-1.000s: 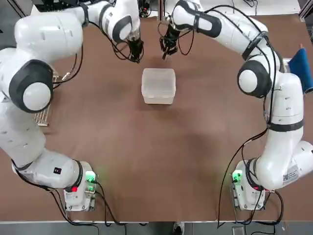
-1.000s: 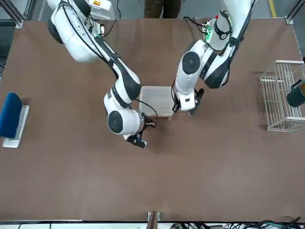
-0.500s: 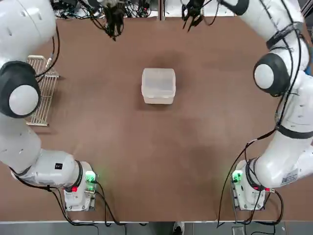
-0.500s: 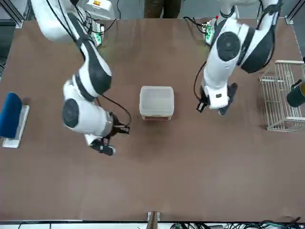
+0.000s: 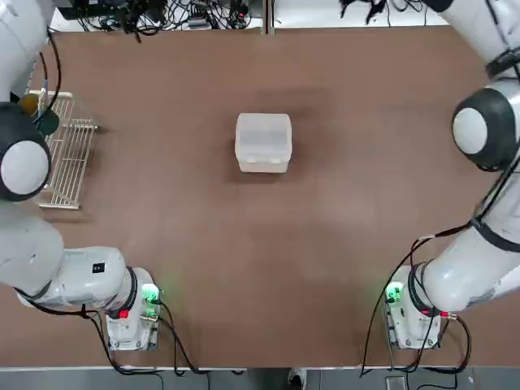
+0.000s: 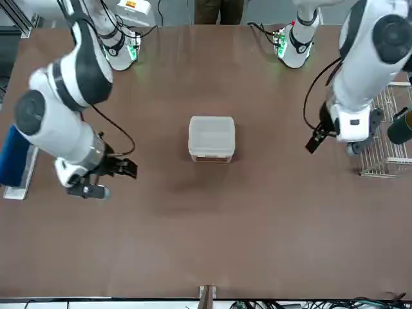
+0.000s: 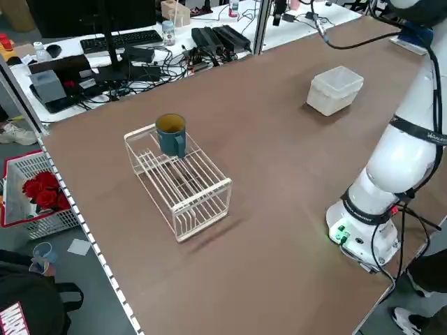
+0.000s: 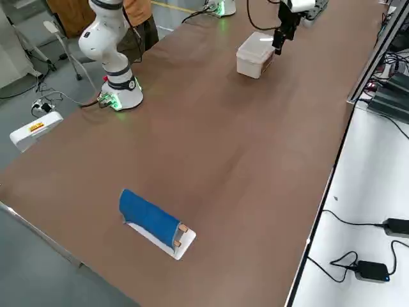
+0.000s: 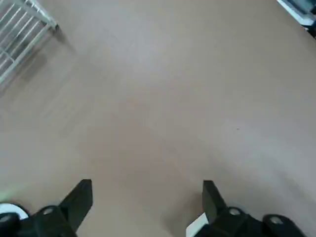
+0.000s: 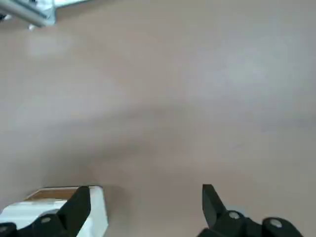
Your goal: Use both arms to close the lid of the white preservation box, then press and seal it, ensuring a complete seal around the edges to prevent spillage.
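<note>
Front view: the white preservation box (image 6: 211, 138) is seen at the middle of the brown bench (image 6: 212, 244), with the lid (image 6: 212, 134) lying flat on top of it, closed over the box. Nothing is touching the box.

The left gripper (image 6: 331, 140) is held above the bench well to one side of the box, between the box and a white wire rack (image 6: 381, 132). In the left wrist view its fingers (image 9: 79, 197) are seen spread wide apart with only bare bench between them.

The right gripper (image 6: 106, 177) is held well to the other side of the box, between the box and a blue object on a white base (image 6: 14, 158). In the right wrist view its fingers (image 10: 78, 205) are likewise spread wide, with nothing gripped.

A dark teal cup (image 7: 170, 132) is seen on top of the wire rack, far from the box. Beyond the far edge of the bench from the box, cables and a keyboard (image 7: 115, 40) are laid out on a white surface.
</note>
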